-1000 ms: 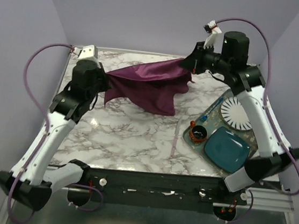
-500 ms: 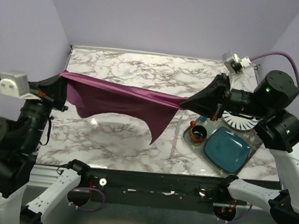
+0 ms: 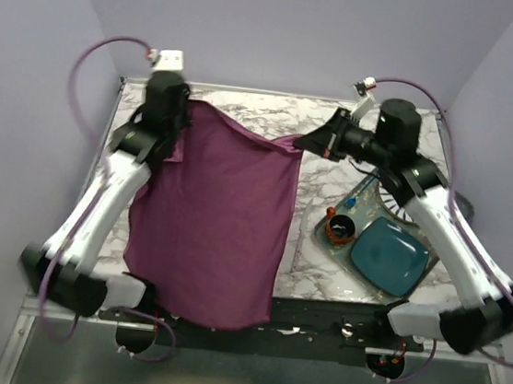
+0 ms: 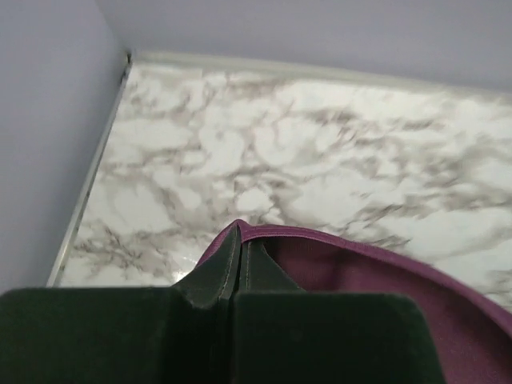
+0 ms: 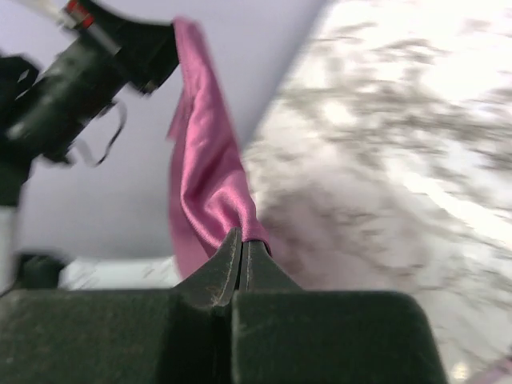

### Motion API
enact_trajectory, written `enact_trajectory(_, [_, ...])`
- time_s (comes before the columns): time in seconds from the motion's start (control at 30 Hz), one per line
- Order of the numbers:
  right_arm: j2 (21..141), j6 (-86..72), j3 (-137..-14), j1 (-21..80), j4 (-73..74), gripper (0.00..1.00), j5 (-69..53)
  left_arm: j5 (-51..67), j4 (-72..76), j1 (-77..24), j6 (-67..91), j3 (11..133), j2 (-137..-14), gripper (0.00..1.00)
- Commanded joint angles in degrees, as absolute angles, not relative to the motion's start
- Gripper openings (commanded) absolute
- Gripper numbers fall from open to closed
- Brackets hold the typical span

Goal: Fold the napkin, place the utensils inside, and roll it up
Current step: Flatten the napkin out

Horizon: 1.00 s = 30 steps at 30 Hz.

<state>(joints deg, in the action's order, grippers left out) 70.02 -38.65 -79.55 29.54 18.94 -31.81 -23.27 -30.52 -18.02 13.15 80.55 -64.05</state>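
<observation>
The left tool (image 3: 184,114) is pressed shut on one top corner of the plum-purple soft cloth napkin (image 3: 215,234); the right tool (image 3: 307,142) is pressed shut on the other top corner; both are up near the far side of the white marble counter (image 3: 322,264). The top edge of the napkin dips a little between them; the rest hangs down as one wide sheet over the left and middle of the counter; in the top view its bottom edge covers the near edge of the counter; I cannot tell if it touches the counter. In the left wrist view the thin hem pokes out from between the closed dark fingers (image 4: 212,276).

On the right side, apart from the napkin, sits a patterned tray (image 3: 369,182); a round white striped plate (image 3: 404,198) lies on it; a small orange-rimmed dark cup (image 3: 339,226) stands just beside a teal-blue square plate (image 3: 388,255).
</observation>
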Motion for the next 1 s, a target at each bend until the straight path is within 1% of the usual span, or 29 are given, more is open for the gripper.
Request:
enact_trajectory(0.0, [89.4, -34.7, -81.7, 22.0, 21.9, 0.01, -26.7, -31.3, -31.5, -16.1, 14.2, 81.1, -87.9, 0.00])
enact_trajectory(0.03, [93.1, -33.1, -84.3, 21.5, 22.1, 0.05, -25.3, -33.6, -33.9, -15.6, 14.8, 87.6, -92.6, 0.00])
enact_trajectory(0.07, [97.4, -32.4, -87.2, 19.8, 25.5, 0.12, -24.1, -34.3, -34.5, -14.9, 14.2, 89.6, -100.3, 0.00])
enact_trajectory(0.1, [104.3, -31.0, -92.3, 18.6, 25.3, 0.24, -27.1, -34.9, -33.8, -14.9, 12.1, 91.1, -103.8, 0.22])
enact_trajectory(0.13, [108.3, -30.3, -94.8, 17.8, 25.1, 0.48, -26.3, -35.8, -36.1, -14.2, 11.6, 97.9, -107.4, 0.32])
enact_trajectory(0.17, [111.6, -28.0, -99.4, 16.8, 31.3, 0.57, -24.7, -36.9, -37.7, -13.4, 11.8, 100.4, -111.1, 0.36])
enact_trajectory(0.2, [116.8, -23.5, -107.1, 16.8, 35.4, 0.63, -17.7, -35.9, -36.0, -13.2, 11.6, 100.8, -110.8, 0.52])
enact_trajectory(0.23, [118.4, -21.4, -110.1, 16.8, 38.3, 0.68, -15.0, -35.1, -36.2, -12.9, 10.4, 103.2, -110.9, 0.55])
enact_trajectory(0.27, [119.1, -19.9, -112.0, 16.8, 43.0, 0.68, -13.0, -35.8, -36.8, -12.7, 10.6, 104.5, -109.8, 0.60])
enact_trajectory(0.3, [119.2, -18.4, -113.2, 16.9, 44.7, 0.69, -8.2, -34.2, -36.5, -12.7, 10.5, 104.6, -108.3, 0.66])
enact_trajectory(0.37, [115.3, -17.5, -109.8, 18.2, 43.5, 0.72, -5.5, -30.6, -36.4, -12.7, 11.2, 102.8, -104.3, 0.67])
enact_trajectory(0.4, [113.7, -17.6, -107.4, 18.8, 42.7, 0.72, -5.5, -26.1, -36.9, -12.7, 12.0, 101.8, -103.0, 0.66])
enact_trajectory(0.47, [109.5, -18.5, -101.1, 21.2, 40.4, 0.72, -7.1, -20.5, -36.4, -12.7, 16.1, 95.9, -99.0, 0.61])
enact_trajectory(0.5, [108.4, -19.2, -98.6, 22.1, 38.3, 0.72, -10.1, -16.4, -35.5, -12.7, 16.6, 93.6, -98.2, 0.60])
enact_trajectory(0.57, [106.3, -21.0, -94.2, 25.2, 35.7, 0.72, -10.8, -15.4, -35.5, -12.2, 19.4, 88.5, -97.3, 0.59])
enact_trajectory(0.6, [105.7, -21.5, -93.3, 26.4, 34.6, 0.70, -12.5, -14.4, -34.4, -11.7, 20.1, 86.5, -97.1, 0.55])
enact_trajectory(0.67, [105.3, -21.2, -91.2, 29.1, 31.0, 0.66, -13.7, -11.7, -33.6, -9.1, 22.5, 81.8, -97.0, 0.51])
enact_trajectory(0.73, [105.5, -21.1, -89.0, 32.8, 29.1, 0.63, -15.6, -4.4, -29.3, -6.2, 26.2, 77.0, -96.9, 0.48])
enact_trajectory(0.77, [105.8, -21.5, -88.2, 33.9, 27.2, 0.61, -16.9, -2.5, -27.7, -3.0, 27.8, 75.6, -97.0, 0.48])
enact_trajectory(0.87, [107.8, -22.9, -85.3, 37.5, 23.9, 0.52, -21.3, -0.3, -19.6, -0.4, 30.7, 71.4, -97.0, 0.55])
enact_trajectory(0.9, [107.9, -22.8, -84.3, 38.2, 22.9, 0.49, -22.7, -0.4, -16.3, 1.1, 31.1, 70.9, -97.2, 0.55])
enact_trajectory(0.97, [108.6, -22.2, -82.0, 39.6, 21.0, 0.39, -23.8, -0.3, -15.0, 2.2, 33.3, 71.4, -98.9, 0.53])
